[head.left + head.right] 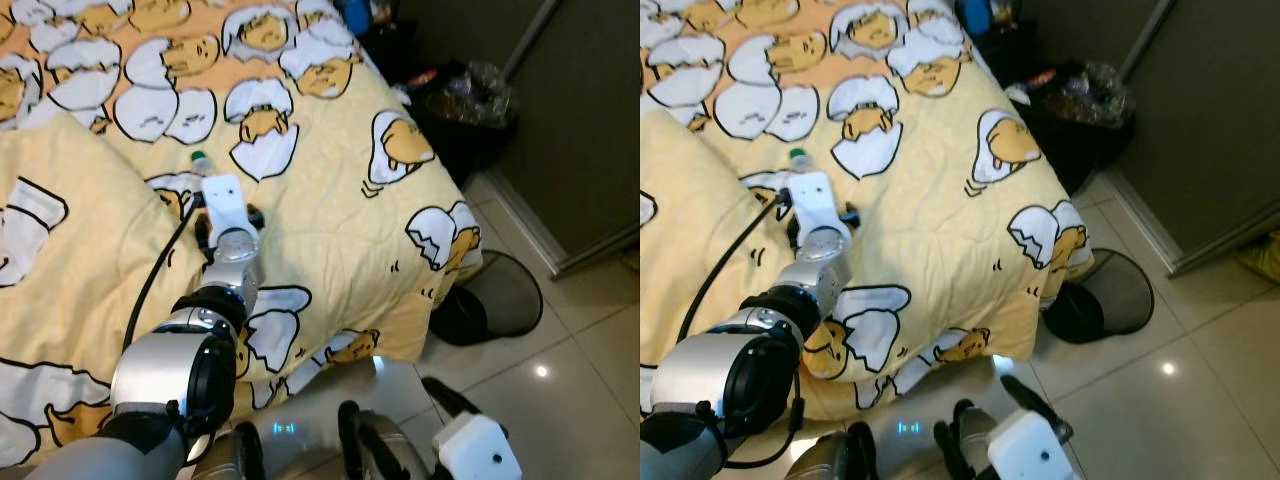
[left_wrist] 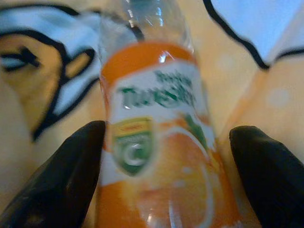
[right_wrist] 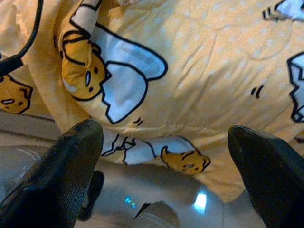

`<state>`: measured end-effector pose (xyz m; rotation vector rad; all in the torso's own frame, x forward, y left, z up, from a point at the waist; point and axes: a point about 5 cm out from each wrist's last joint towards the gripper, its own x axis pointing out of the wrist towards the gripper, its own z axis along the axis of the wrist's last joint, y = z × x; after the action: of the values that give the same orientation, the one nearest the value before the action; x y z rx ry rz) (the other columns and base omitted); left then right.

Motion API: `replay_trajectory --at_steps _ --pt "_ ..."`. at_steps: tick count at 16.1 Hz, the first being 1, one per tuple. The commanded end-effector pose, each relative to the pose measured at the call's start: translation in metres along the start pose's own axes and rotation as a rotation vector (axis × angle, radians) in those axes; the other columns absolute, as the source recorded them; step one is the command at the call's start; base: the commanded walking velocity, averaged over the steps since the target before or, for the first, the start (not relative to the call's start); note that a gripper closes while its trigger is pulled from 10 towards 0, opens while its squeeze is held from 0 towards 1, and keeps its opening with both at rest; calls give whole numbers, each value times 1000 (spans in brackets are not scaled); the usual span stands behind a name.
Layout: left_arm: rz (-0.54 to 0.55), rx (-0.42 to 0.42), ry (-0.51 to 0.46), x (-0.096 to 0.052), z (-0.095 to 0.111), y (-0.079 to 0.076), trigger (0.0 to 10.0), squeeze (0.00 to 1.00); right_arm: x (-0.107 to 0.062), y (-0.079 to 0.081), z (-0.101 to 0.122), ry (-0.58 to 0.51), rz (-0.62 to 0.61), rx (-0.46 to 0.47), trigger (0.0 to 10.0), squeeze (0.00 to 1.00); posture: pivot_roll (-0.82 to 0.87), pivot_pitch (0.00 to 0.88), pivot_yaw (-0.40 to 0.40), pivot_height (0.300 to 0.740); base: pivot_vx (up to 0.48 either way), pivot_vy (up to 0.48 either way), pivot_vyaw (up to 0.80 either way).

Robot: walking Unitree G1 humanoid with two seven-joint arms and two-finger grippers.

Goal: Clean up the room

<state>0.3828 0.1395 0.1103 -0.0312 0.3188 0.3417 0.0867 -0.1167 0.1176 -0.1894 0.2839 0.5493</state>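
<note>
A yellow bedspread [image 1: 330, 210] printed with egg-shell characters covers the bed before you, its corner draping toward the tiled floor [image 1: 570, 370], where a dark round bin [image 1: 495, 300] sits just beside that corner. From the head views you see the left arm stretched across the spread, and of the bottle only a green cap [image 1: 199, 158] beyond the wrist. The left wrist view gives you the rest: an orange-juice bottle [image 2: 156, 137] lying on the spread, long axis in line with the fingers, neck pointing away from the bed's near edge. The left gripper [image 2: 166, 175] stands spread, one finger each side of the label. The right gripper [image 3: 166, 175], fingers apart, hangs low off the bed's near edge.
</note>
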Motion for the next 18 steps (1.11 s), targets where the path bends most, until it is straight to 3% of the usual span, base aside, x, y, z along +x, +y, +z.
replay_trajectory --at_steps 1,2,6,7,9,13,15,18 --pt "-27 25 82 -4 -18 -4 10000 0 -3 2 -1 18 13 17 10000 0 -479 292 -66 740 0 0 0" --pt "-1 63 79 -2 -20 3 0 0 -1 2 0 17 7 22 10000 0 -477 290 -61 740 0 0 0" --pt "-23 146 10 1 -9 6 0 0 6 -3 1 -1 -27 59 10000 0 -448 276 -51 740 0 0 0" --pt "-83 214 -8 0 -11 0 0 0 12 -7 0 -18 -57 91 10000 0 -431 262 -39 740 0 0 0" --pt "-136 241 -22 -2 -14 -3 0 0 19 -23 -8 -18 -127 173 10000 0 -399 212 -22 740 0 0 0" --pt "-225 168 -61 -3 -6 -10 0 0 32 -44 -21 -17 -196 186 10000 0 -356 118 14 740 0 0 0" --pt "-252 59 -234 0 23 -3 0 0 49 -84 -21 -118 -408 208 10000 0 -267 0 43 740 0 0 0" --pt "-318 42 -299 -1 26 7 0 0 56 -113 -12 -217 -577 172 10000 0 -189 0 68 740 0 0 0"
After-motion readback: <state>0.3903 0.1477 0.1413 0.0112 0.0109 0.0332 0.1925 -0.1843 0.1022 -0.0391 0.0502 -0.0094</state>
